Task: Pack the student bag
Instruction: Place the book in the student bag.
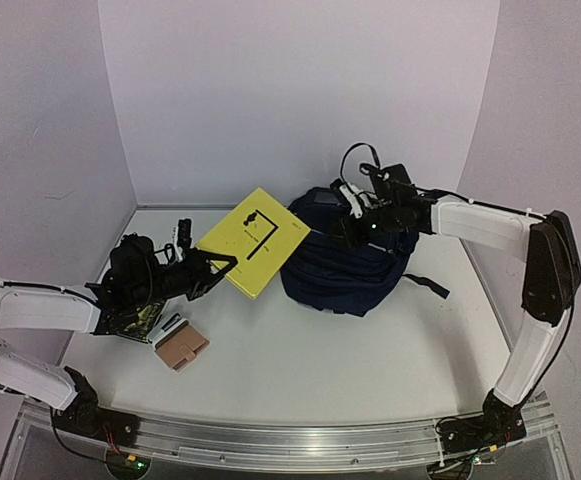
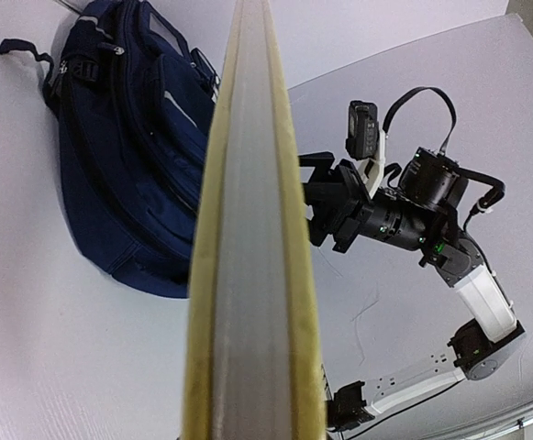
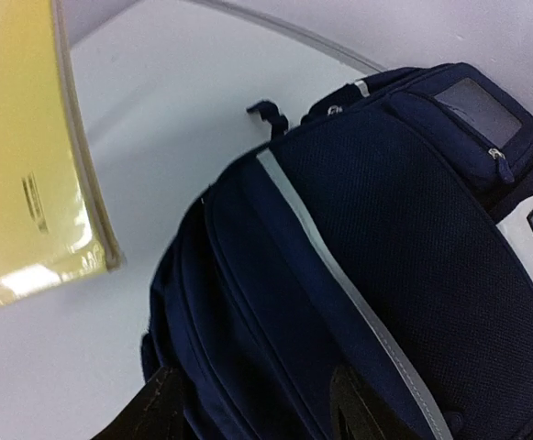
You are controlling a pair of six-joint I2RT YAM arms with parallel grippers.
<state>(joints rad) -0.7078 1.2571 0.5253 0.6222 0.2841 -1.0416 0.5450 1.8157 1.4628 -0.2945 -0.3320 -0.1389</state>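
Note:
The student bag [image 1: 355,268] is a dark navy backpack lying on the table right of centre, with grey-white piping [image 3: 339,284]. My left gripper [image 1: 213,266] is shut on the near edge of a yellow book [image 1: 255,238] and holds it off the table, tilted, its far corner reaching the bag's left side. In the left wrist view the book [image 2: 252,229] is seen edge-on and hides the jaws. My right gripper [image 1: 353,226] hovers at the bag's top, open. Its two black fingers [image 3: 156,412] stand apart over the bag's folds [image 3: 248,312].
A tan wallet [image 1: 180,347] lies near the front left, with a small black-and-white item [image 1: 170,324] beside it. Another dark, patterned item sits under my left gripper. A black strap [image 1: 425,285] trails right of the bag. Purple walls close in the table.

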